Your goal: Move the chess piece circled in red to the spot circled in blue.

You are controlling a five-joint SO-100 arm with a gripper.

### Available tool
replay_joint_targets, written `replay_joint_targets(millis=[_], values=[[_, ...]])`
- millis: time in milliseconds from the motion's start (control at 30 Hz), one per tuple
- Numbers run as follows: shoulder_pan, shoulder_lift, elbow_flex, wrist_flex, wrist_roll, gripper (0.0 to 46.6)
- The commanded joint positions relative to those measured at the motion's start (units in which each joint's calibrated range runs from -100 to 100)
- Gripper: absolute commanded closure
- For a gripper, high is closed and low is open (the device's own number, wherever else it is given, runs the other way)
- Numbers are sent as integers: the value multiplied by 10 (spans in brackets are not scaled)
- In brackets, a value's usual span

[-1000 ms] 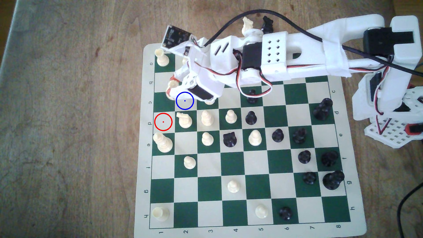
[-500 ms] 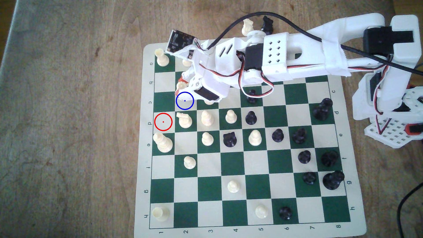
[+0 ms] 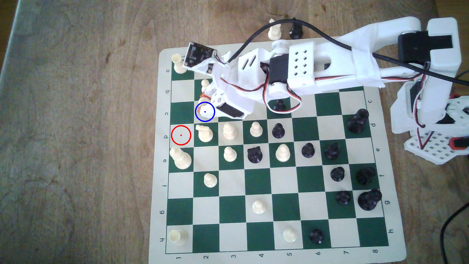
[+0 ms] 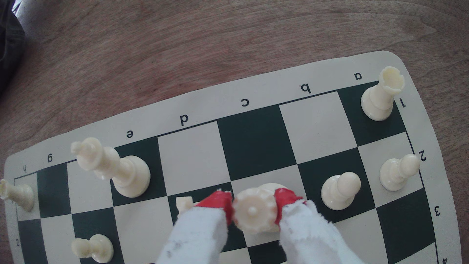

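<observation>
End effector (image 4: pixel 253 210) clamped on the notched crown of the tall cream-white plastic queen (image 4: pixel 255 213), over the blue-ringed cream square (image 3: pixel 205 111); risk: cream pawn (image 4: pixel 338 189) at its 3 o'clock clipped, or queen tips on early release.

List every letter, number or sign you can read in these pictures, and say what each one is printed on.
"a b c d e f g h": chess mat border, along both side edges in the exterior view.
"1 2 3 4 5 6 7 8": the mat's bottom border there.
Small circuit board on the arm: markings too blurred to read.
</observation>
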Motion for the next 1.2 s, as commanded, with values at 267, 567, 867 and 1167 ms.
replay_joint_targets(millis=[267,567,867,1167], values=[[-1,-2,-35,-13,2,464],[-1,14,-66,-9,2,464],[0,-1,-60,-2,0,360],[4,-27,-56,6,0,311]])
